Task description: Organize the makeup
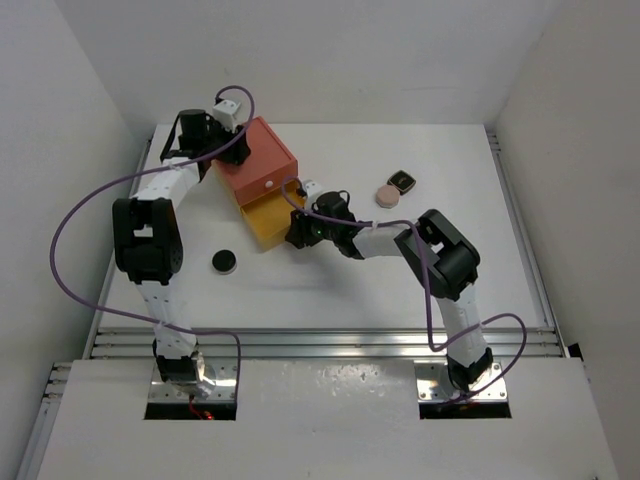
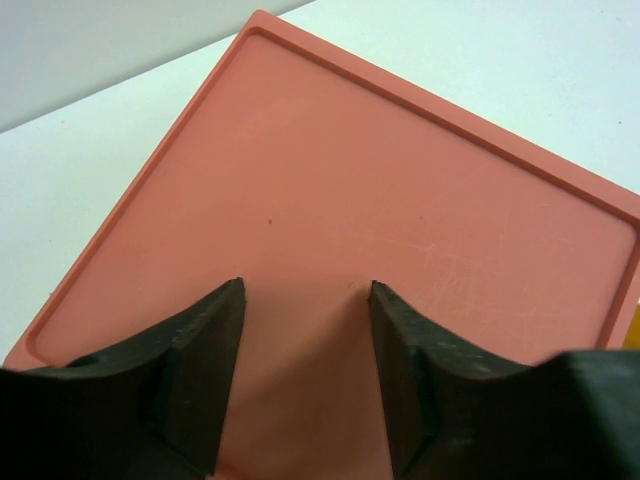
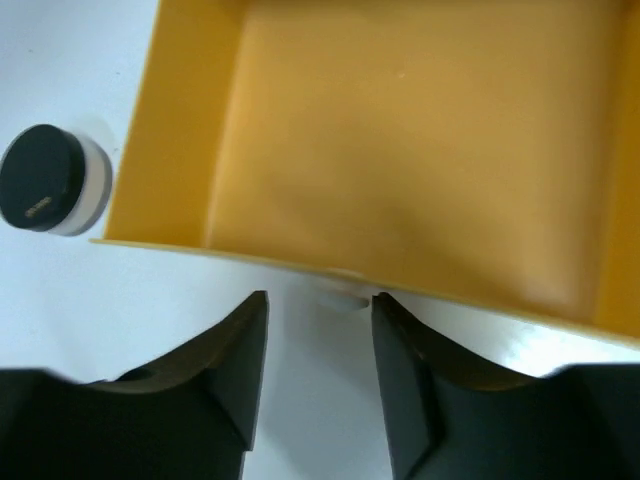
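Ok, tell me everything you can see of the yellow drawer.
The yellow drawer looks like glossy plastic: a shallow tray with low walls and a small white knob on its front. It stands pulled out of the orange box, nothing visible inside. The right gripper is open, its tips either side of the knob, apparently clear.

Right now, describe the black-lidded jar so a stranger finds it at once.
Find the orange box at the far left, its yellow drawer pulled open. Off that drawer's near left corner, alone on the white table, sits a round jar. Unlike the pink compact and black compact right of the drawer, it has a black lid over a white body.
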